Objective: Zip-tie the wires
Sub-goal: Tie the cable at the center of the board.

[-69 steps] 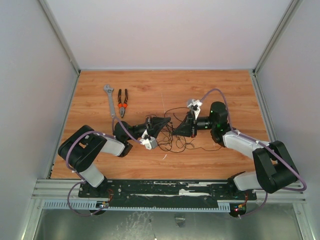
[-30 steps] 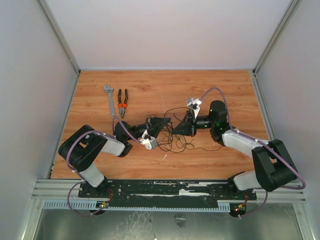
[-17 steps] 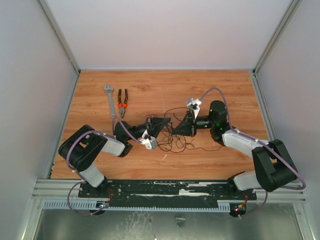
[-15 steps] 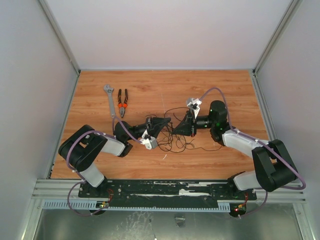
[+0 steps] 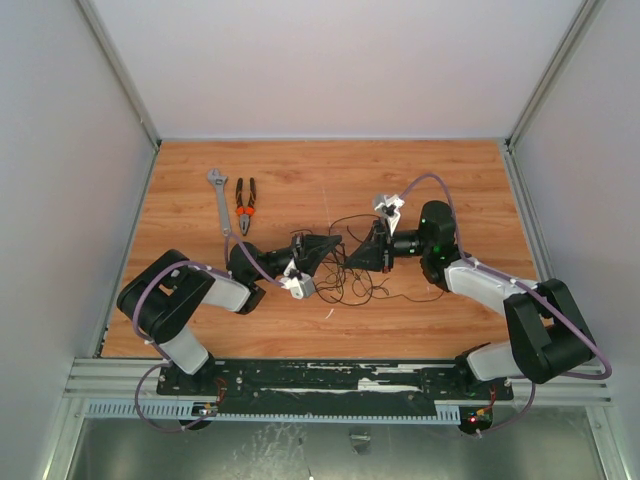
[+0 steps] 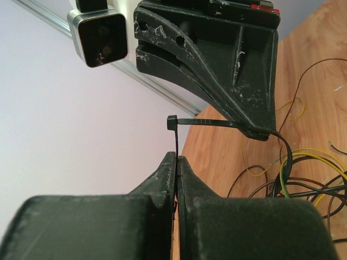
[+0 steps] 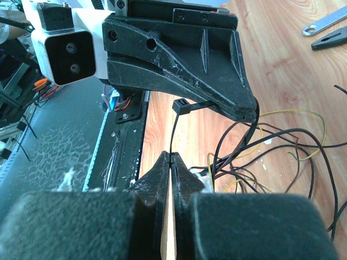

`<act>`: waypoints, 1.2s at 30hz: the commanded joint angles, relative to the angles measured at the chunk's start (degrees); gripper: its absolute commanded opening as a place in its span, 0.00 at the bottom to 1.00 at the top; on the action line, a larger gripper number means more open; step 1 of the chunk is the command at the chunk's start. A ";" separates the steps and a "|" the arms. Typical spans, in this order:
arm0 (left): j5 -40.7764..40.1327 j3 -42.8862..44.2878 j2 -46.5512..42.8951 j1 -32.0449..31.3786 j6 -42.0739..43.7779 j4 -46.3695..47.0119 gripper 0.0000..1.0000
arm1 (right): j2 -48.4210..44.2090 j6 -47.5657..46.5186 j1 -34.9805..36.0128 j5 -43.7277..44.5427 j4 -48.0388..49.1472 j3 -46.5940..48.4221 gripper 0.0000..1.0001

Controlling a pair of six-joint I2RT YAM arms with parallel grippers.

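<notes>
My two grippers meet at the middle of the table, over the wires (image 5: 350, 285). The zip tie (image 6: 200, 123) is bent in an L at its square head (image 6: 171, 121). My left gripper (image 6: 177, 158) is shut on the leg that rises to the head. The other leg runs to my right gripper (image 6: 259, 132), then curves down round the black and yellow wires (image 6: 303, 179). In the right wrist view my right gripper (image 7: 171, 157) is shut on the thin strip below the head (image 7: 179, 105). My left gripper (image 7: 246, 112) pinches the other leg there, above the wires (image 7: 293, 146).
Orange-handled pliers (image 5: 245, 205) and a grey wrench (image 5: 219, 198) lie side by side at the back left of the wooden table. A small white scrap (image 5: 329, 313) lies in front of the wires. Walls enclose the left, right and far sides.
</notes>
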 commanded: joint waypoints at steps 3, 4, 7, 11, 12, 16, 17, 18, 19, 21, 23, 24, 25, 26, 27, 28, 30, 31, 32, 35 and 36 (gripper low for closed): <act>-0.42 -0.21 0.07 -0.78 1.57 15.68 0.00 | -0.54 2.47 -0.44 -2.27 -0.22 1.87 0.00; -0.42 -0.19 0.07 -0.77 1.58 15.82 0.00 | -0.63 2.16 -0.52 -2.17 -1.40 2.31 0.00; -0.40 -0.24 0.07 -0.86 1.72 15.96 0.00 | -0.43 0.87 -0.47 -2.28 -4.89 3.72 0.00; -0.33 -0.36 -0.06 -0.90 1.84 16.03 0.00 | -0.22 0.80 -0.57 -2.27 -6.05 4.41 0.00; -0.26 -0.37 -0.10 -0.94 1.82 16.14 0.00 | -0.02 0.64 -0.57 -2.24 -6.41 4.68 0.00; -0.33 -0.41 -0.52 -1.04 1.86 16.10 0.00 | 0.47 0.07 -0.57 -1.98 -7.35 5.06 0.00; -0.33 -0.44 -0.57 -1.04 1.93 16.10 0.00 | 0.56 0.03 -0.61 -1.83 -7.55 5.06 0.00; -0.33 -0.41 -0.66 -1.04 1.97 16.09 0.00 | 0.66 0.08 -0.66 -1.86 -7.61 5.04 0.00; -0.33 -0.42 -0.84 -1.04 1.94 16.04 0.00 | 0.75 0.21 -0.66 -1.77 -7.62 5.06 0.00; -0.33 -0.47 -0.88 -1.04 2.04 16.05 0.00 | 0.84 0.40 -0.74 -1.77 -7.82 5.32 0.00; -0.33 -0.48 -0.90 -1.04 2.09 16.09 0.00 | 0.85 0.36 -0.82 -1.91 -8.69 5.65 0.00; -0.41 -0.47 -0.86 -1.04 2.07 16.10 0.00 | 0.85 0.18 -0.96 -2.04 -9.24 5.89 0.00; -0.42 -0.43 -0.89 -1.04 2.03 16.16 0.00 | 0.80 0.03 -1.03 -2.19 -9.51 5.97 0.00; -0.35 -0.37 -0.90 -1.04 2.03 16.18 0.00 | 0.70 -0.03 -1.03 -2.25 -9.73 5.98 0.00; -0.35 -0.39 -0.88 -1.05 1.97 16.25 0.00 | 0.68 -0.19 -1.10 -2.27 -10.11 6.00 0.00; -0.36 -0.41 -0.90 -1.04 2.02 16.21 0.00 | 0.61 -0.24 -1.16 -2.47 -10.28 6.02 0.00; -0.35 -0.35 -0.90 -1.04 2.17 16.18 0.00 | 0.39 -0.33 -1.30 -2.69 -10.87 5.90 0.00; -0.33 -0.25 -0.90 -1.04 2.19 16.19 0.00 | 0.26 -0.42 -1.41 -2.77 -11.11 5.84 0.00; -0.33 -0.20 -0.90 -1.04 2.15 16.14 0.00 | 0.05 -0.47 -1.50 -2.77 -11.44 5.86 0.00; -0.28 0.01 -0.82 -1.04 2.28 16.06 0.00 | -0.50 -0.56 -1.67 -2.92 -12.24 5.89 0.00; -0.33 0.10 -0.73 -1.05 2.33 16.10 0.00 | -0.62 -0.60 -1.63 -3.09 -12.39 5.90 0.00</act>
